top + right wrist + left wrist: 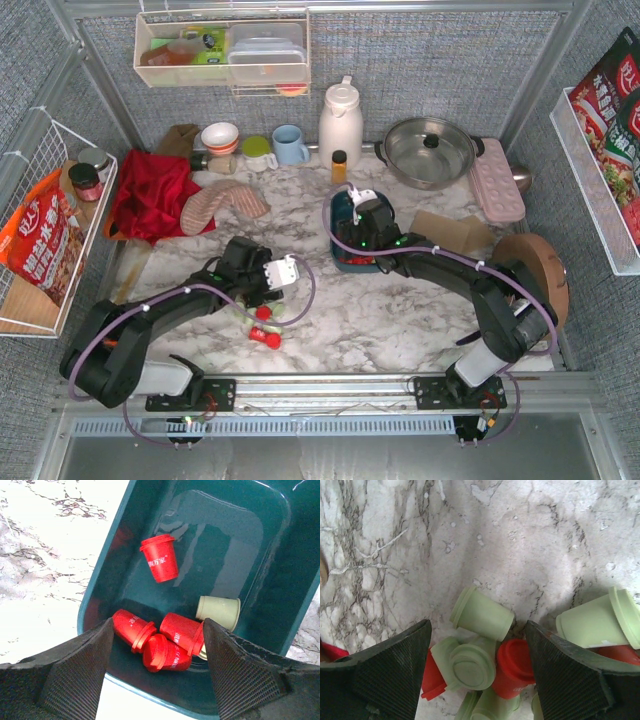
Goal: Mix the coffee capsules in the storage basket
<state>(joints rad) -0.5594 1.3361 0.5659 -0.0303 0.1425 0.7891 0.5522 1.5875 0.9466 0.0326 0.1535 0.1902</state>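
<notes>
The marble desk (400, 320) carries the work in two places, which is probably why each arm tends its own patch. The teal storage basket (225, 545) sits right of centre. The right claw (157, 622) hangs just above its near end, jaws wide apart and gripping nothing. Below it lie four red coffee capsules (160, 557) and at least two pale green ones (217, 611), a thin mix so far. The left claw (477, 625) is low over a loose heap on the desk, jaws apart and straddling a green pod (470, 662) and a red pod (515, 667), apparently to collect one. No firm pinch shows.
</notes>
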